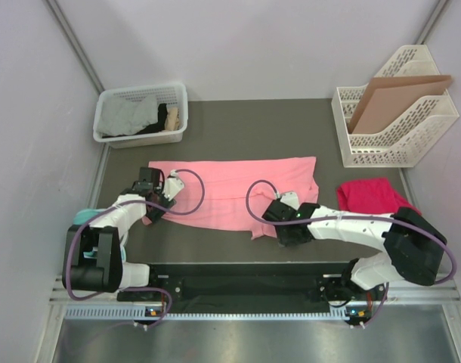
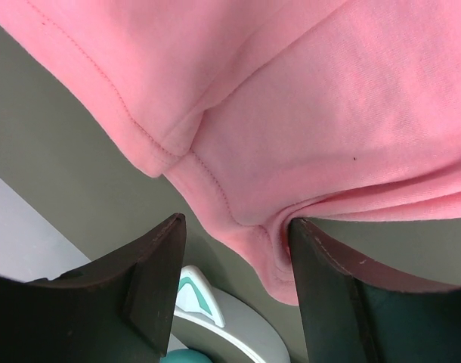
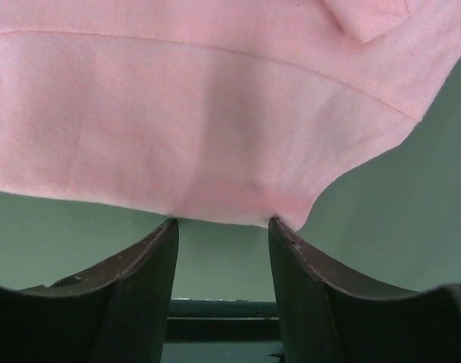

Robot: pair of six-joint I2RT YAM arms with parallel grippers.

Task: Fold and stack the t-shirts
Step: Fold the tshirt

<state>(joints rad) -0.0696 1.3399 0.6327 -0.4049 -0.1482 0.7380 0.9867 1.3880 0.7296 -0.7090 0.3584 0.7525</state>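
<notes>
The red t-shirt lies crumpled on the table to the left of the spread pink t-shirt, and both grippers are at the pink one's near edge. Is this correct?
Not quite. The top external view shows the red t-shirt to the right of the pink t-shirt, not the left. The rest holds: the left gripper and right gripper are at its near edge.

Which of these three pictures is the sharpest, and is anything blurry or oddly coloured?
Top external: evenly lit, crisp, faint shadows only. Left wrist: stitching on the pink t-shirt is sharp, the gripper fingers nearly black. Right wrist: cloth looks slightly blurred, and the table takes a greenish tint.
</notes>
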